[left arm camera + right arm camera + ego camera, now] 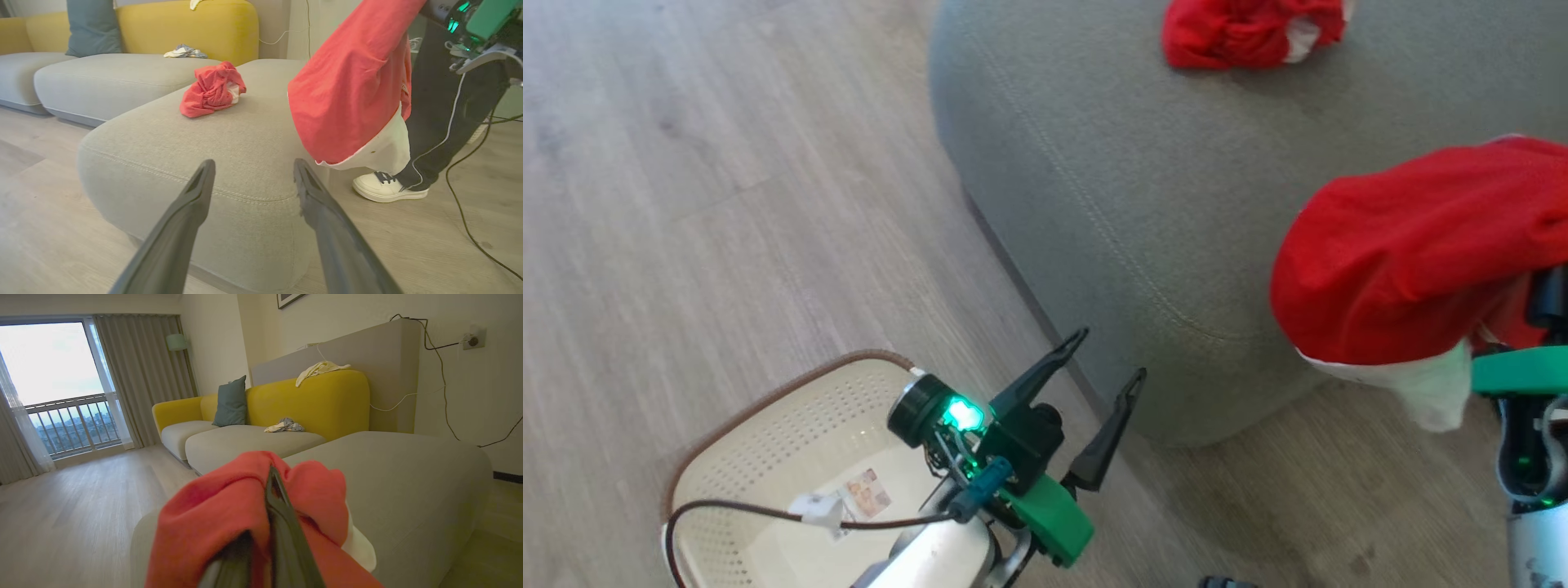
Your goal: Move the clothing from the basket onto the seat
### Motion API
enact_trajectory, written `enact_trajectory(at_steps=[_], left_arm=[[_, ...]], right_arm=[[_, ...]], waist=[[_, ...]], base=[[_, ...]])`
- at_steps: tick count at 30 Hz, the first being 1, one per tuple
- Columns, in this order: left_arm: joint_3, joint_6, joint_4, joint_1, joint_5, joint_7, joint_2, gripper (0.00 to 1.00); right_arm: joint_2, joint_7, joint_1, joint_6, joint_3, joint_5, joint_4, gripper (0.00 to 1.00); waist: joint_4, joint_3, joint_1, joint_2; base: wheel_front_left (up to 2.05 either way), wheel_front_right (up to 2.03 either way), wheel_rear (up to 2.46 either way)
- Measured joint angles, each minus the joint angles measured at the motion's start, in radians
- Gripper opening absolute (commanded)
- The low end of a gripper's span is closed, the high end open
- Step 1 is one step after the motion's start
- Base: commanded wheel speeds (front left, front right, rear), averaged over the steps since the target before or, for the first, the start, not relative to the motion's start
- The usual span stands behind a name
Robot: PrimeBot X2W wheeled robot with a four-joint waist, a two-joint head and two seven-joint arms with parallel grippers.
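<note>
Red garment [1405, 261] hangs clamped in the right gripper [273, 477] by the seat's [1094, 163] near edge, at right. A second garment [1241, 33] lies crumpled farther back on it. Left gripper [1111, 354] spreads wide between basket [792, 441] and seat.

a home living room: yellow-backed sofa [310, 400], curtains [139, 375], balcony window [53, 371], wood floor [81, 506].

Beyond left gripper [253, 163], to its right: white shoe [390, 188] and dark trouser leg [429, 102] on wood floor [41, 224]. Ahead of right gripper [273, 473]: yellow backrest [314, 402], teal cushion [231, 401] leaning on it, crumpled cloth [284, 426] at its foot.
</note>
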Motion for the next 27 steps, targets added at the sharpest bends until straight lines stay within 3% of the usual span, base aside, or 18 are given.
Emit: enact_trajectory(at_steps=[15,27], left_arm=[[-0.029,-0.003,0.009,-0.02,-0.001,0.0,0.0,1.0],[-0.044,-0.018,0.048,-0.112,0.04,0.0,0.002,1.0]], right_arm=[[0.005,0.0,-0.028,0.0,-0.032,-0.013,-0.003,0.0],[-0.211,0.0,-0.375,0.0,-0.058,-0.016,0.042,0.0]], waist=[[-0.021,0.038,0.0,0.0],[0.007,0.163,0.0001,0.0]], base=[[0.0,0.0,0.0],[0.0,0.0,0.0]])
